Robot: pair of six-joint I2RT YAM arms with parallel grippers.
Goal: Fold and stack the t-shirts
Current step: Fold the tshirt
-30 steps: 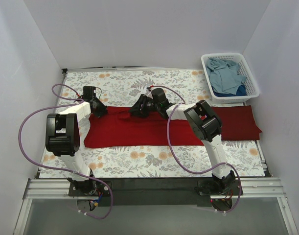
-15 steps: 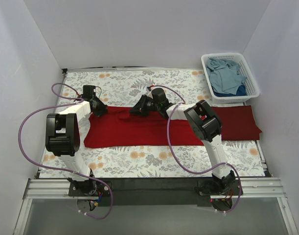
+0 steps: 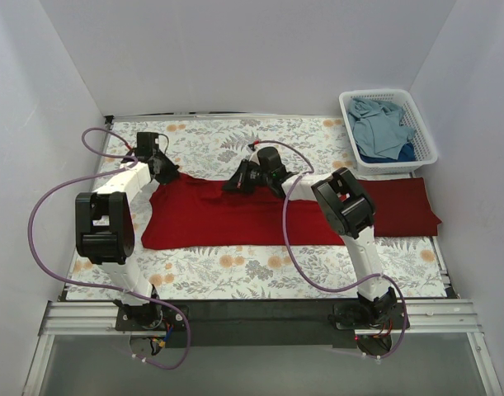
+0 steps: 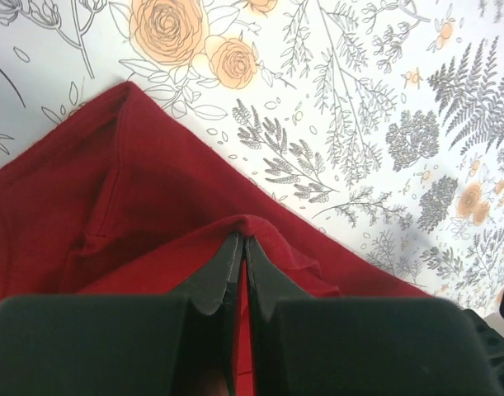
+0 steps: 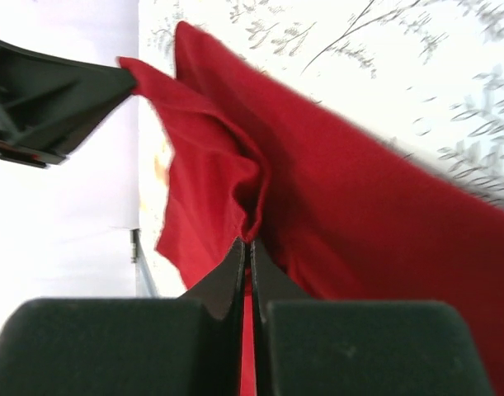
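Observation:
A bright red t-shirt [image 3: 214, 216] lies spread across the middle of the flowered table. My left gripper [image 3: 166, 172] is shut on a fold at the shirt's far left edge [image 4: 260, 227]. My right gripper [image 3: 233, 183] is shut on a fold at the shirt's far edge near the middle [image 5: 247, 210]. Both hold the far edge lifted a little off the table. A darker maroon t-shirt [image 3: 404, 206] lies flat at the right, partly behind my right arm. Dusty blue t-shirts [image 3: 382, 125] are piled in the basket.
A white plastic lattice basket [image 3: 423, 132] stands at the back right corner. The flowered cloth [image 3: 235, 268] covers the table. White walls close in the left, back and right. Purple cables loop from both arms over the shirt.
The left gripper has moved slightly toward the far side with the red shirt's far edge, and the right one has closed on the shirt. The shirt's far left corner has been drawn back and up.

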